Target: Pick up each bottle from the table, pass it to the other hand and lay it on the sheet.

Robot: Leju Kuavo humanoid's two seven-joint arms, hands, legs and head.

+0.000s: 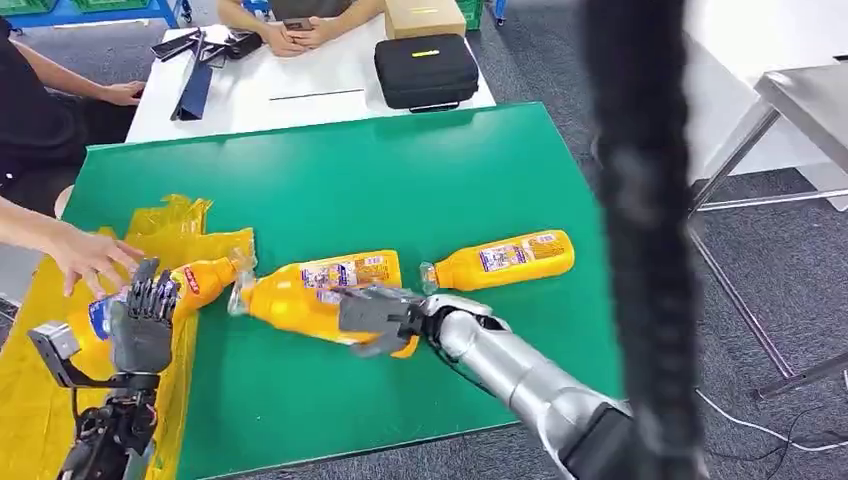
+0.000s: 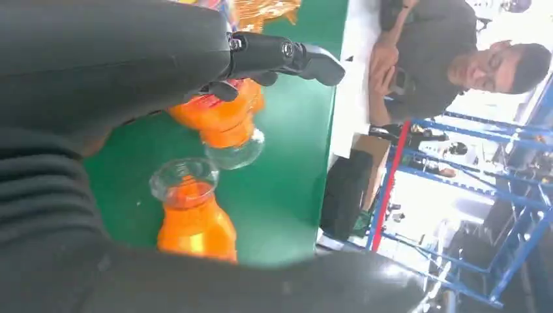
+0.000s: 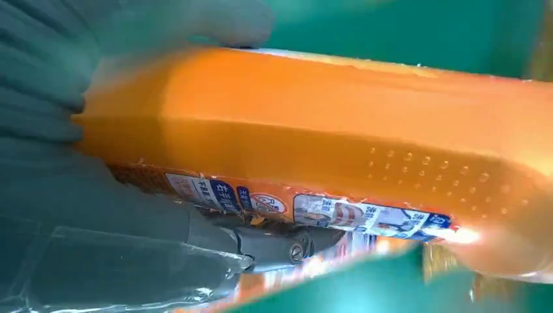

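The middle bottle (image 1: 320,290) is in the right hand (image 1: 375,320), whose fingers (image 3: 280,244) wrap around its labelled body, thumb on one side and the rest on the other. It lies roughly level over the green bench (image 1: 400,180), capped neck pointing toward the left hand (image 1: 145,320), which suits a hand-over: the free end is offered across. Whether it rests on the bench or is just clear of it I cannot tell.

The left hand points forward, roughly level, at the edge of the yellow sheet (image 1: 30,400), its fingers (image 2: 287,52) spread and holding nothing, just beside a second bottle (image 1: 190,285) that lies on the sheet with its neck nearly meeting the held one. It looks ready to receive. A person's hand (image 1: 90,255) is raised over the sheet close by, perhaps reaching for the bottle there. A third bottle (image 1: 505,260) lies on its side further right on the green, well apart from both hands, presumably awaiting its turn.

Behind the bench stands a white table (image 1: 320,85) with a black case (image 1: 425,68), a cardboard box (image 1: 425,15) and another seated person with folded hands. Grey carpet (image 1: 790,260) runs around, with a metal frame (image 1: 740,200) at the right.
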